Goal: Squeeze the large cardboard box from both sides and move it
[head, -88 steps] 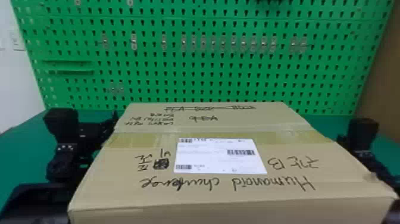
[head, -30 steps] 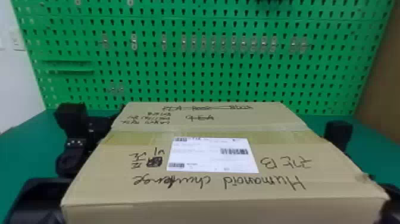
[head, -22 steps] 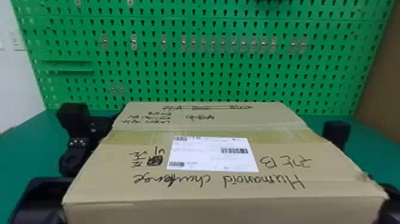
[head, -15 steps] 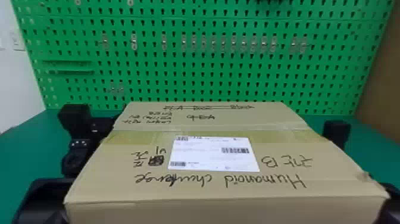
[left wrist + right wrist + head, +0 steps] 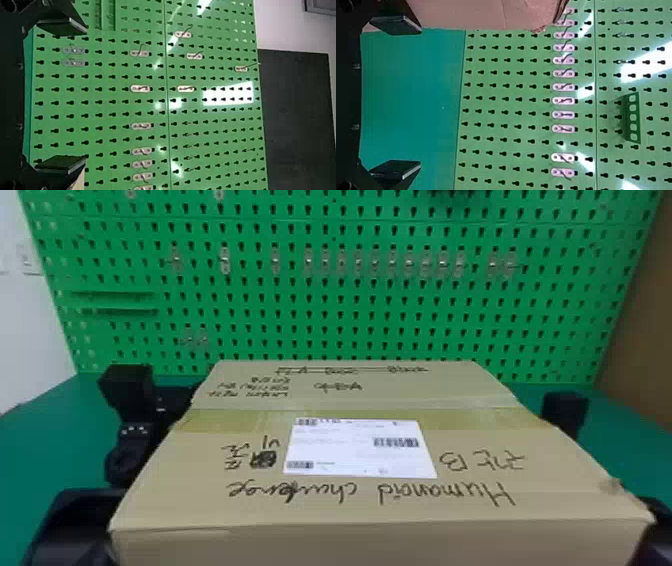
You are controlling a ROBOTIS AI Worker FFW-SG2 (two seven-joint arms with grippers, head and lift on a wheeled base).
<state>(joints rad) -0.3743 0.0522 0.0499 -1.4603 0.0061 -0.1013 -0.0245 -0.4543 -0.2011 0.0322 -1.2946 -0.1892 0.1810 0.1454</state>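
the large brown cardboard box lies between my left jaws and my right jaws, both wide open and empty. green counter spreads outside each pair; a green perforated pegboard stands ahead of them.

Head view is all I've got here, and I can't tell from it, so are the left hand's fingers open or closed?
Observer: Open. In the left wrist view, the left hand has its two flat fingers wide apart.

Operator: Okay, and the right hand, has it got the cardboard box between its fingers?

Observer: No, the right wrist view shows green tabletop through the gap between its fingers, with the box off to the side of one finger.
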